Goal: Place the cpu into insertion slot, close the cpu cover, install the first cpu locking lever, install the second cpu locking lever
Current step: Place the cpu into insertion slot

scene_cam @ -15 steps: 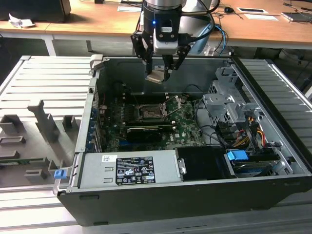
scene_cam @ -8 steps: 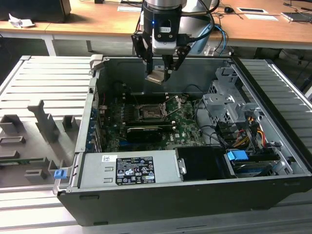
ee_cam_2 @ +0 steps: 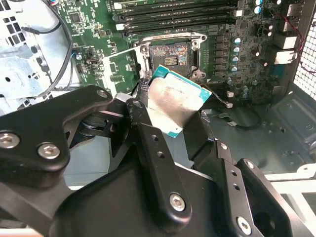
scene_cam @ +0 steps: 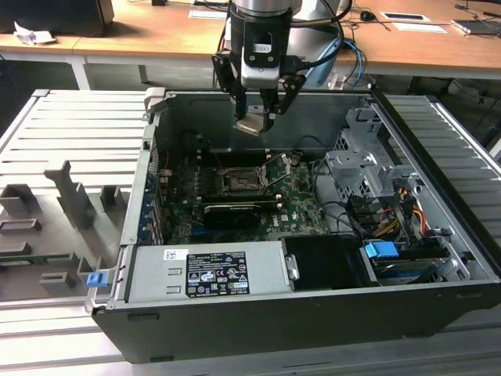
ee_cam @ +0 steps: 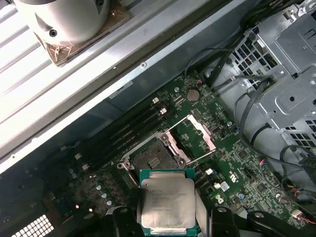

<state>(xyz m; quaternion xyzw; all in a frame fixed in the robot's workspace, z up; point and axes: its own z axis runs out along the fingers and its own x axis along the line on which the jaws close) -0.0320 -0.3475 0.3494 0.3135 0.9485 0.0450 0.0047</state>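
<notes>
Holding the cpu point(ee_cam: 167, 202) clamped in the jaws of the gripper point(scene_cam: 256, 116) above the open insertion slot point(ee_cam: 150, 160), seemingly tilted; could land crooked and damage the slot.

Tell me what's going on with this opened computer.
A robot arm's pincer grips the cpu by its edges and holds it in the air above the motherboard inside the open computer case. The insertion slot below is empty, and the cpu cover is swung open beside it. The chip is not yet seated.
</notes>
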